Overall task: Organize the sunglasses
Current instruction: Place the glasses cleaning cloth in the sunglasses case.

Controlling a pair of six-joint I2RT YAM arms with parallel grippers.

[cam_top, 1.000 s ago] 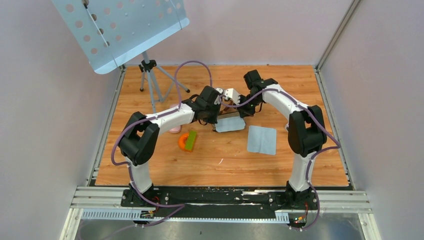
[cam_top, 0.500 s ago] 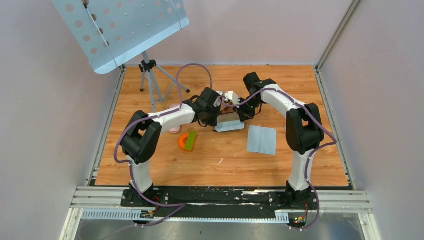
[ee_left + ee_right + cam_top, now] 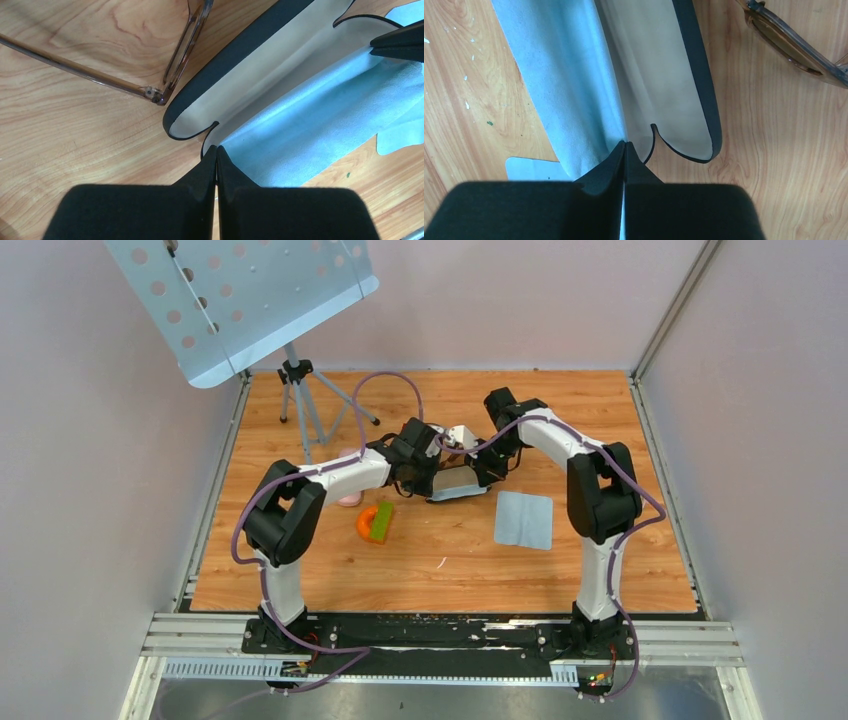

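Note:
The sunglasses [image 3: 186, 42], thin brown frame with one long temple arm stretched out, lie on the wood just beyond an open black case [image 3: 227, 60] with a cream lining. A light-blue cloth [image 3: 310, 120] is stretched along the case's open lower half. My left gripper [image 3: 216, 150] is shut on one end of the cloth at the case's hinge notch. My right gripper [image 3: 625, 145] is shut on the other end of that cloth [image 3: 559, 75]. In the right wrist view the sunglasses [image 3: 791, 52] lie past the case [image 3: 704, 85].
A second pale-blue cloth [image 3: 524, 519] lies flat to the right of the case. An orange and green object [image 3: 375, 522] and a pink case [image 3: 349, 498] sit to the left. A music stand on a tripod [image 3: 300, 390] stands at the back left.
Both grippers have drawn back and lower with the cloth held between them; from above the cloth now shows as a narrower strip at the case.

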